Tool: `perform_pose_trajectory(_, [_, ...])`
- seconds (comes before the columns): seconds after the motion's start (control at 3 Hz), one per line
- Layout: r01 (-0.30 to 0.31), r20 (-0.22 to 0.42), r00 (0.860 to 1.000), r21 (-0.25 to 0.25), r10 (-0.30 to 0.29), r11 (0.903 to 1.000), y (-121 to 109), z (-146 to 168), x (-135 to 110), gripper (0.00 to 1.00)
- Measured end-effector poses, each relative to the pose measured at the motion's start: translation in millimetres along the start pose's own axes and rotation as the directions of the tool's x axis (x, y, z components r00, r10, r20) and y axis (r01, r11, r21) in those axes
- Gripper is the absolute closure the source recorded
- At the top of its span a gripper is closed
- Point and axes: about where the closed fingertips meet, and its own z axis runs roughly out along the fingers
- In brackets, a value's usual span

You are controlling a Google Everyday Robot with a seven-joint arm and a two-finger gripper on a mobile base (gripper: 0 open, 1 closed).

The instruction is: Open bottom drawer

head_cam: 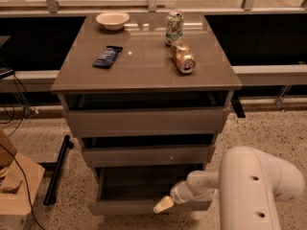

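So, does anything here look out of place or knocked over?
One orange-brown can lies on its side on the cabinet top, beside an upright can. Nothing looks spilled. The gripper sits at the bottom drawer front.

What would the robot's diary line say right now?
cream-tipped gripper: at drawer's front edge | grey-brown flat-front bottom drawer: open, dark inside showing
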Motion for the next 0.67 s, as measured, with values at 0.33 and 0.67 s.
perform_pose_trajectory(0.33, [0.034, -0.11, 0.993, -0.021, -0.036, 0.9992, 10, -2, 25, 0.0])
perform_pose_trajectory(0.67, [0.051, -0.161, 0.985, -0.076, -0.063, 0.9958, 22, -12, 47, 0.18])
